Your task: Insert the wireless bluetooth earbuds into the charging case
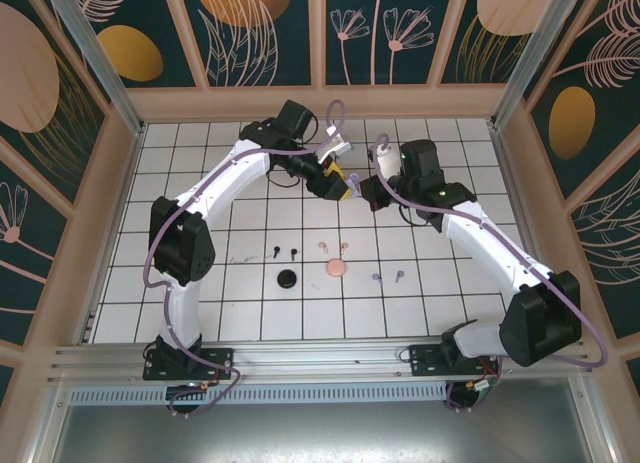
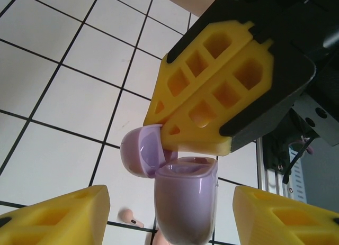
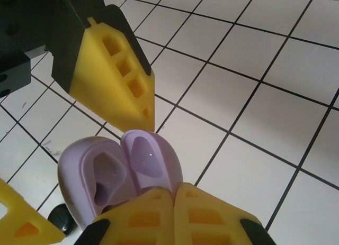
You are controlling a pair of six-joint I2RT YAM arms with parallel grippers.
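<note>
A lilac charging case hangs above the tiles with its lid swung open. My right gripper is shut on the lid's edge. The case's hollow body shows beside it. My left gripper stands open astride the case body, with a gap on each side. Both grippers meet over the middle of the floor, left gripper and right gripper. The earbuds lie on the tiles nearer the bases: a black pair, a pink pair and a lilac pair.
A black disc and a pink disc lie among the earbuds. One pink earbud shows on the tiles below the case. Wooden walls and metal posts ring the white tiled floor.
</note>
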